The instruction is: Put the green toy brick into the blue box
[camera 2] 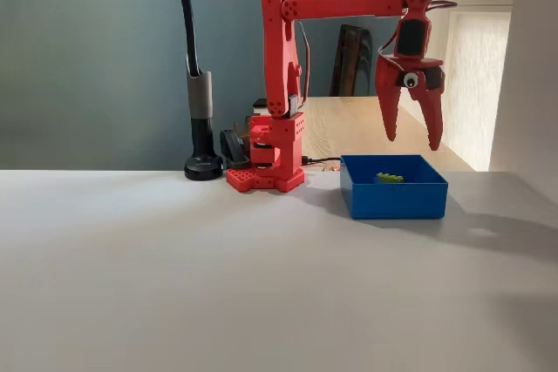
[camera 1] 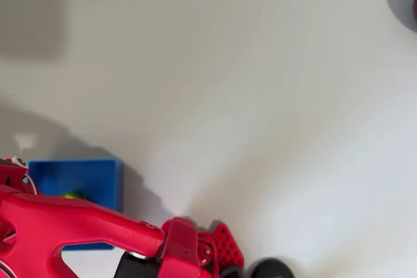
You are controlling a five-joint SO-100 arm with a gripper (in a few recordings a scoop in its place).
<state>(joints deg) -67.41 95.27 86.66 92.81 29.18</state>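
- Gripper [camera 2: 411,137] of mine hangs spread wide above the blue box [camera 2: 394,199], fingers splayed apart and pointing down, nothing between them
- Green toy brick [camera 2: 390,178] lies on the floor of that box in the fixed view, towards the back wall, clear of my fingertips, which are well above the rim
- Overhead view agrees: a sliver of lime green [camera 1: 73,194] peeks out inside the blue tray [camera 1: 107,180], just beyond the edge of my red arm [camera 1: 78,222], which covers the near part of the box
- By my judgement the drop is done and what's left is backing away cleanly
- Risk one: if I dip while pulling back, a fingertip could catch the box wall and drag or tip the tray, and a light tray on a smooth white table [camera 2: 174,285] would slide easily
- Risk two: swinging sideways while low could clip the rim and bounce the brick out, since the walls are low
- Risk three: closing the fingers while lowered could pinch the brick again and lift it back out
- Pose now: base [camera 2: 266,172] at the back of the table, upright column rising from it, forearm stretched level out to the right in the fixed view, wrist bent straight down over the box
- Safest, I reckon, is to rise first, then fold home
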